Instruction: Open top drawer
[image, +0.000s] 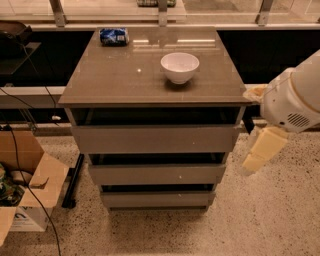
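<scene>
The top drawer (155, 139) is the widest and tallest of three grey fronts, flat and without a handle, directly under the cabinet's brown top (115, 75). A dark gap shows above its front panel. My gripper (262, 149) hangs off the white arm (295, 100) at the right. It is just off the cabinet's right side, level with the top and middle drawers, and touches nothing.
A white bowl (179, 66) and a blue can (114, 36) lie on the cabinet top. The middle drawer (156, 174) and the bottom drawer (157, 199) sit below. An open cardboard box (25, 185) and cables lie on the floor at the left. A railing runs behind.
</scene>
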